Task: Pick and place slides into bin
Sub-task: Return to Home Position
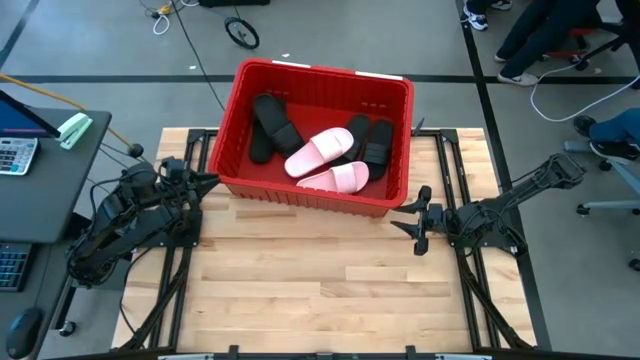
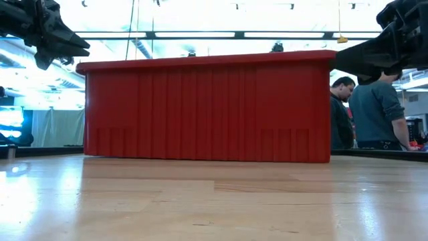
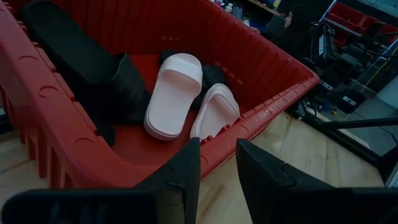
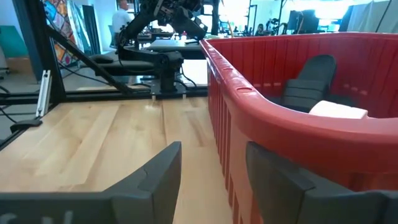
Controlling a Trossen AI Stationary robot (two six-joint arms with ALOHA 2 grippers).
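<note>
- one red bin point(image 1: 300, 190) stands on the far middle of the wooden table point(image 1: 320, 290), its long ribbed wall facing the near side.
- six slides lie inside the bin, and none show on the table.
- two pink slides: one point(image 1: 320, 151) lies aslant in the middle of the bin, the other point(image 1: 338, 178) just near of it by the near wall, the two touching.
- four black slides: two point(image 1: 268, 125) together in the left half, two point(image 1: 378, 140) together in the right half, just far-right of the pink ones.
- left gripper point(image 3: 216, 180) hangs by the bin's near-left corner, outside the rim, fingers apart and released, nothing between them.
- right gripper point(image 4: 211, 177) hangs over the table just off the bin's near-right corner, fingers part open and released, nothing between them.
- two people point(image 2: 371, 110) stand in the room beyond the table, to the right of the bin.
</note>
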